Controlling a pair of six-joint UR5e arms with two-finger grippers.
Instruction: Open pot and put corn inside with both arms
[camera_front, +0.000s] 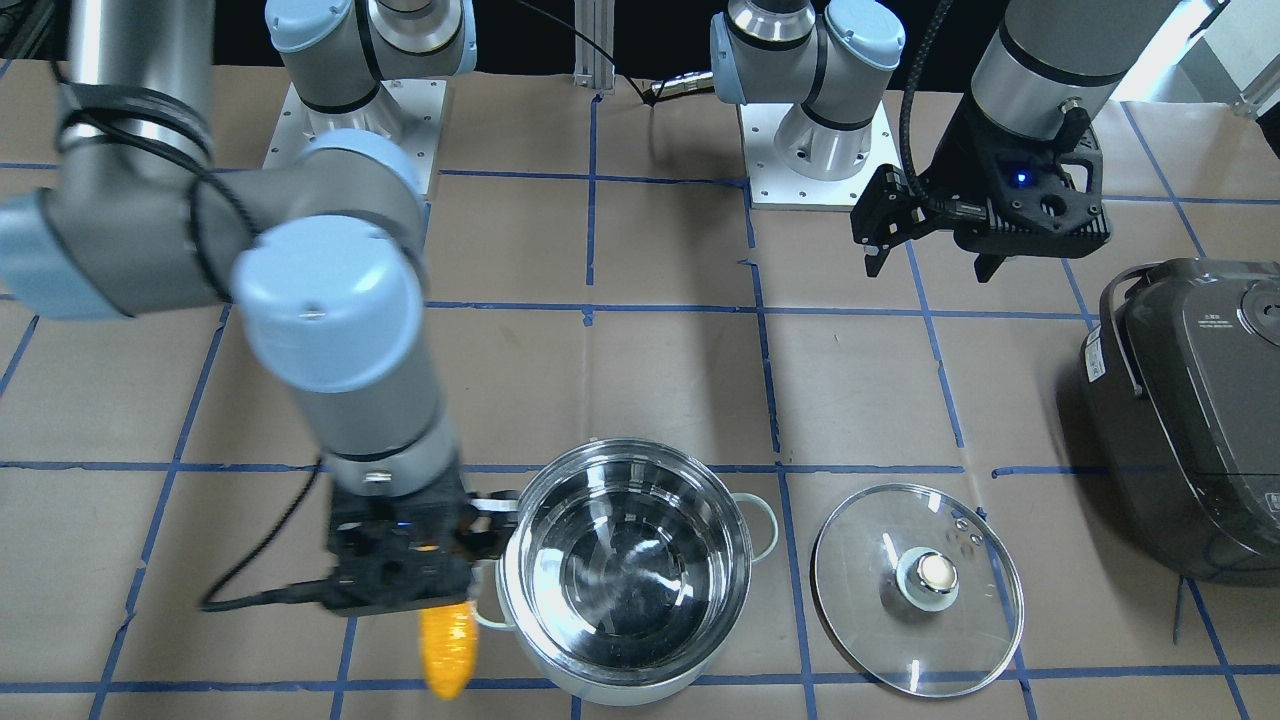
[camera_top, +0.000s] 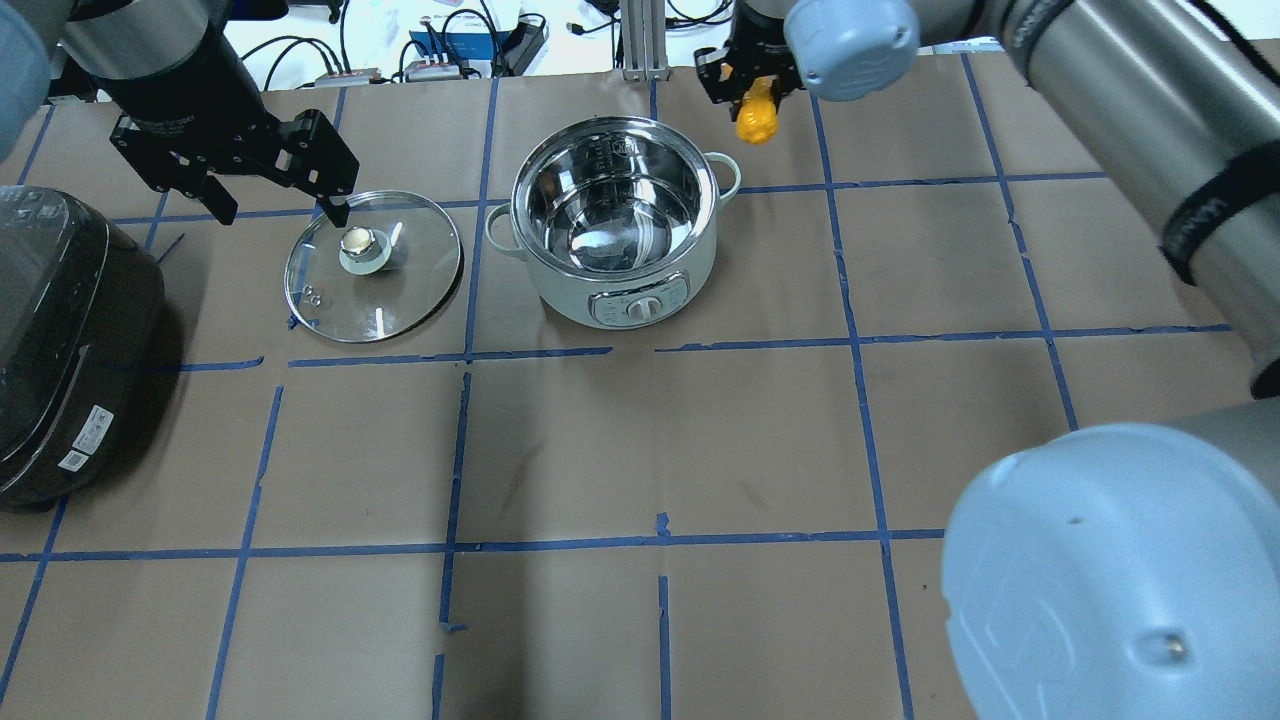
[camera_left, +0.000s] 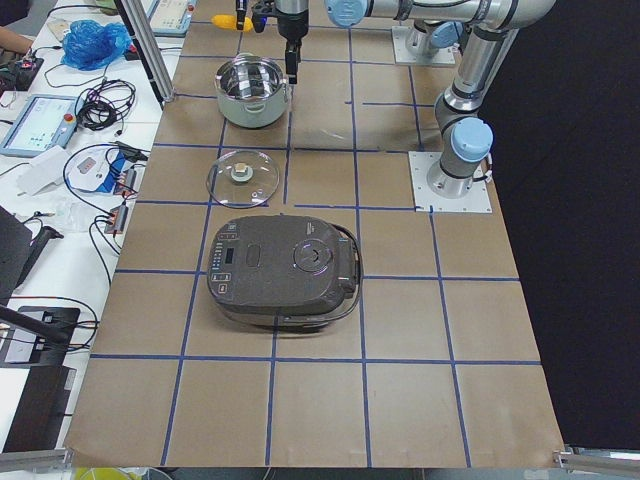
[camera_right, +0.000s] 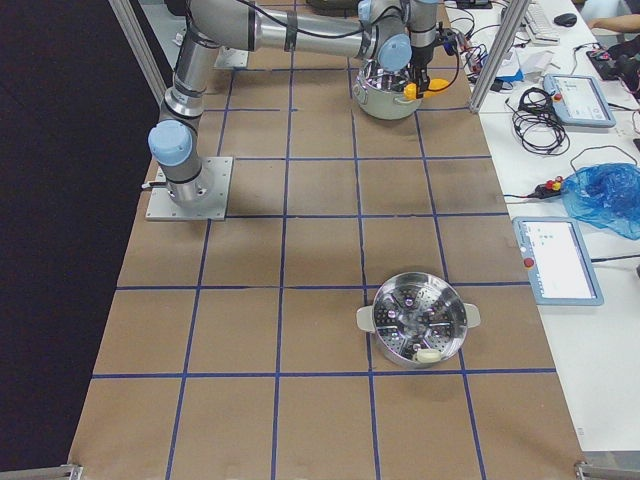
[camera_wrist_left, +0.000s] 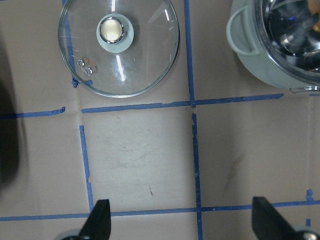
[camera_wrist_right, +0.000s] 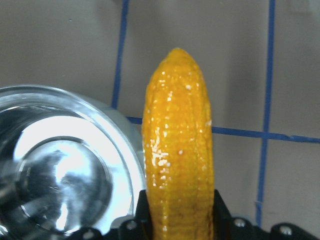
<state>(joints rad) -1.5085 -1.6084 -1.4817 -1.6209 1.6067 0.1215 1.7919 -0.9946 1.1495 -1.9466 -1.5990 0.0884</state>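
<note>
The steel pot (camera_front: 600, 685) stands open and empty on the table; it also shows in the overhead view (camera_top: 560, 285). Its glass lid (camera_front: 925, 578) lies flat on the table beside it, seen from overhead too (camera_top: 372, 265). My right gripper (camera_front: 445, 600) is shut on the yellow corn (camera_front: 447, 650) and holds it just outside the pot's rim, next to a side handle. The right wrist view shows the corn (camera_wrist_right: 177, 160) beside the pot's rim (camera_wrist_right: 127, 150). My left gripper (camera_top: 282, 213) is open and empty, raised above the table near the lid (camera_wrist_left: 118, 47).
A large dark grey rice cooker (camera_front: 1190, 400) sits closed at the table end on my left, beyond the lid. A steel steamer basket (camera_right: 420, 320) stands far off toward the table end on my right. Blue tape lines grid the brown table cover.
</note>
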